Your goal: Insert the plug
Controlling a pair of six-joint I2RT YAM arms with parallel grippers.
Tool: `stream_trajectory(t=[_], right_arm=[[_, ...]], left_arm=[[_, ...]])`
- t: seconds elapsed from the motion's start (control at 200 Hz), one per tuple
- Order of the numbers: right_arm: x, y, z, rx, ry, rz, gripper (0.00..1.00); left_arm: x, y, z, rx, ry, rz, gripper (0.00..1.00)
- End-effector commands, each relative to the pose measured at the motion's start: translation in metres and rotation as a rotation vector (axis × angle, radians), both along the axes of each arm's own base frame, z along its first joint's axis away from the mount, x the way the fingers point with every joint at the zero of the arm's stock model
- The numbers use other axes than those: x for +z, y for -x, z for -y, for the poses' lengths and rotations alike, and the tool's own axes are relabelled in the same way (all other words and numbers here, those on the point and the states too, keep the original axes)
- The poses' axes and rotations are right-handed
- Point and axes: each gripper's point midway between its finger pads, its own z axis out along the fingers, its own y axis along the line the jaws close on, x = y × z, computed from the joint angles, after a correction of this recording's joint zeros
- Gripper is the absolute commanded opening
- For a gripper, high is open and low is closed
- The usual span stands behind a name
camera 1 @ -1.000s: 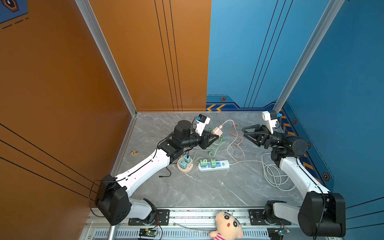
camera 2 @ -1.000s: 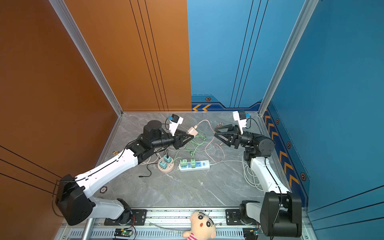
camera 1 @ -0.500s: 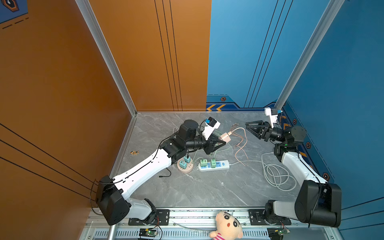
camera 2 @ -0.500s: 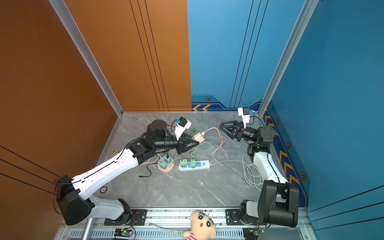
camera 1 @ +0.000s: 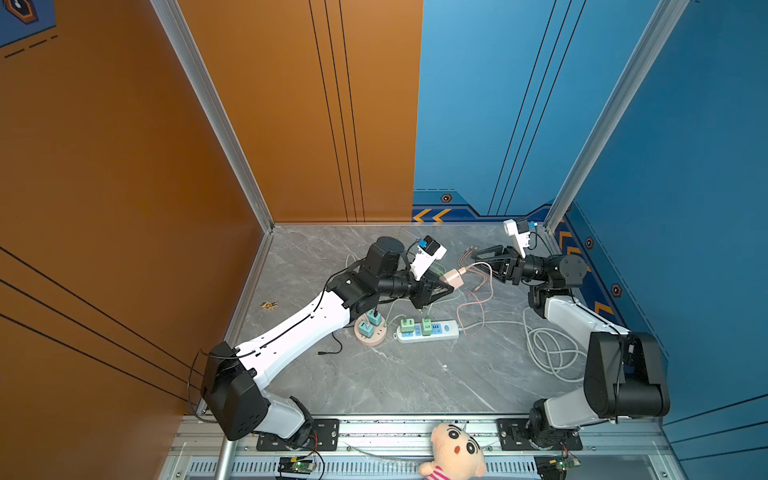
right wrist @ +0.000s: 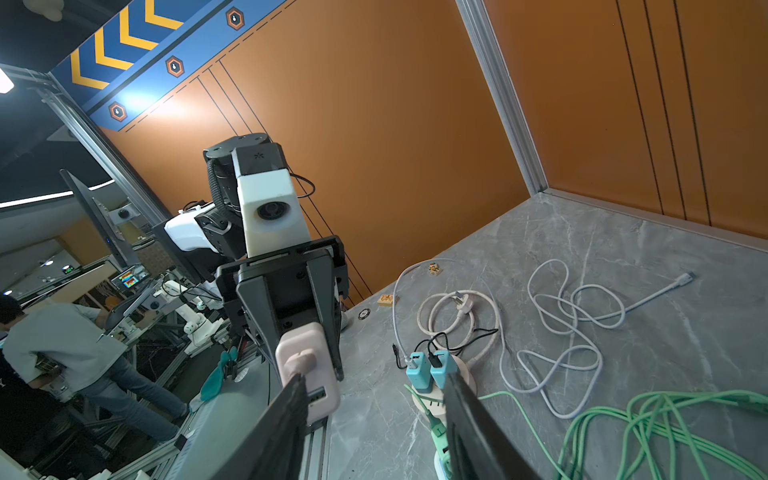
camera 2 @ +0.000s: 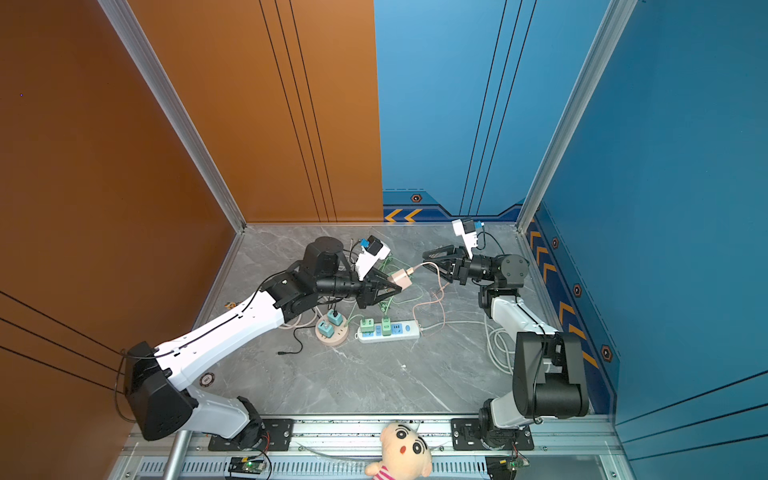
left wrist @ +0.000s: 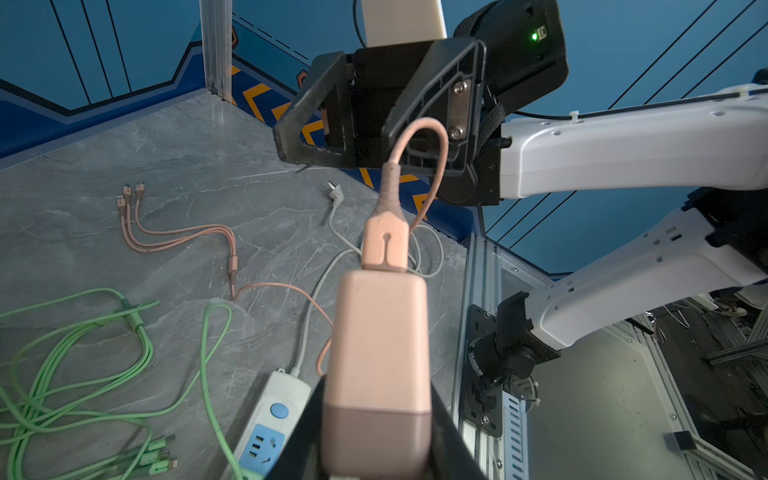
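Observation:
My left gripper (camera 1: 444,287) (camera 2: 392,286) (left wrist: 376,419) is shut on a pink charger block (camera 1: 454,277) (camera 2: 401,277) (left wrist: 380,353) (right wrist: 316,386), held above the floor. A pink cable plug (left wrist: 384,243) (right wrist: 301,360) sits in the block's end face, and its cable loops up and hangs down free. My right gripper (camera 1: 478,262) (camera 2: 427,261) (left wrist: 336,137) (right wrist: 374,401) faces the block end-on, open, with its tips close to the plug and nothing between them. In the right wrist view one finger (right wrist: 282,419) overlaps the plug.
Below lie a white power strip (camera 1: 440,330) (camera 2: 405,330) with green chargers, and a round pink socket (camera 1: 370,334) (right wrist: 465,370) carrying two teal chargers. Green cables (left wrist: 124,340) (right wrist: 665,419), pink cable ends (left wrist: 129,199) and a white cable coil (camera 1: 552,349) spread over the grey floor.
My left gripper has carried the pink block to the right. The right gripper drew back towards the rear wall, then came in again to the plug end.

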Motion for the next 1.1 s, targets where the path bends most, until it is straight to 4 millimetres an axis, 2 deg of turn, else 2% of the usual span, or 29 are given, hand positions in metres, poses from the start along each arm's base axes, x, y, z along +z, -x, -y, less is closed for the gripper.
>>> stream_trajectory(t=[0.0,0.115,0.18,0.26,0.385,0.4,0.506,0.691,0.926,1.091], right_arm=[[0.024,0.008,0.007,-0.007,0.010,0.083,0.54],[0.033,-0.004,0.019,-0.066,-0.014,0.076,0.53],[0.036,-0.009,0.023,-0.080,-0.026,0.059,0.53],[0.035,-0.005,0.014,-0.037,-0.013,0.047,0.52],[0.030,0.014,-0.005,0.050,0.017,0.056,0.52],[0.030,0.016,-0.006,0.057,0.020,0.062,0.53],[0.027,0.018,-0.008,0.058,0.016,0.055,0.54],[0.014,0.021,-0.015,0.090,0.026,0.042,0.53],[0.000,0.038,-0.045,0.210,0.040,0.027,0.51],[-0.006,0.043,-0.052,0.245,0.048,0.015,0.49]], left_arm=[[0.006,0.006,-0.004,-0.039,-0.006,0.002,0.09],[0.003,0.016,-0.003,-0.089,-0.003,-0.010,0.09],[-0.002,0.013,-0.001,-0.085,-0.013,-0.019,0.09],[-0.008,0.007,0.003,-0.079,-0.019,-0.031,0.09],[-0.013,-0.003,0.008,-0.070,-0.004,-0.046,0.08],[-0.007,-0.006,0.010,-0.070,0.018,-0.025,0.08],[-0.001,-0.012,0.012,-0.070,0.056,-0.022,0.08],[0.007,-0.015,0.005,-0.064,0.070,-0.007,0.07],[0.014,-0.018,0.002,-0.071,0.101,-0.008,0.07],[0.015,-0.019,0.002,-0.073,0.103,-0.008,0.07]])
